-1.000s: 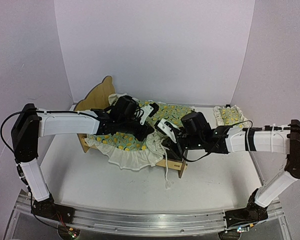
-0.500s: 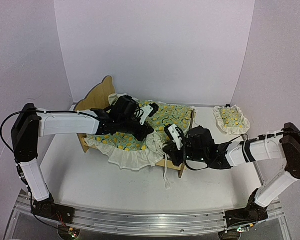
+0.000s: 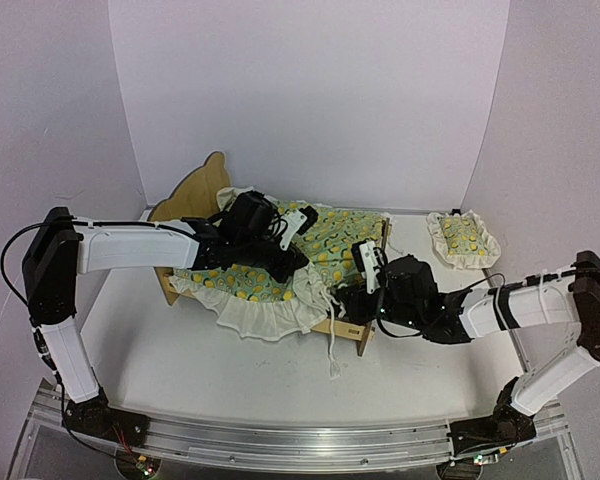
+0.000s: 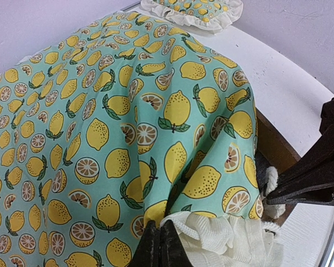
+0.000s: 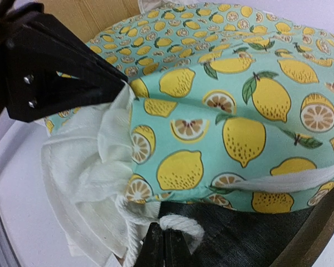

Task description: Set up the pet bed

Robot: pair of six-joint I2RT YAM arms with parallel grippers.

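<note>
While pinching the blanket (image 3: 260, 285) at the near foot corner, crowding both arms in side by side. Left pincer (image 4: 156, 245) clamped shut on the cream ruffle, just at the hem. Right pincer (image 5: 166, 245) closed as well, nipping the white cord (image 5: 178, 225) where it loops, clear of the fabric edge. Finding the pet bed (image 3: 192, 195) toward the back of the tabletop (image 3: 180, 350), headboard at the far left, foot end nearest the right arm. Looks past halfway: frame standing, dark mattress pad (image 5: 239, 231) in place and peeking out under the hem, lemon print spread over most of it. Not squared off yet, though: bunched at that corner, ruffle spilling over the near rail. Left to do, by the look of it: tugging the cover flat and fetching the pillow (image 3: 462, 238), lying well apart, off beyond the foot end. Standing in the way: two pincers packed onto one corner, close beside each other, plus the cord dangling down past the foot post, ready to snag.
</note>
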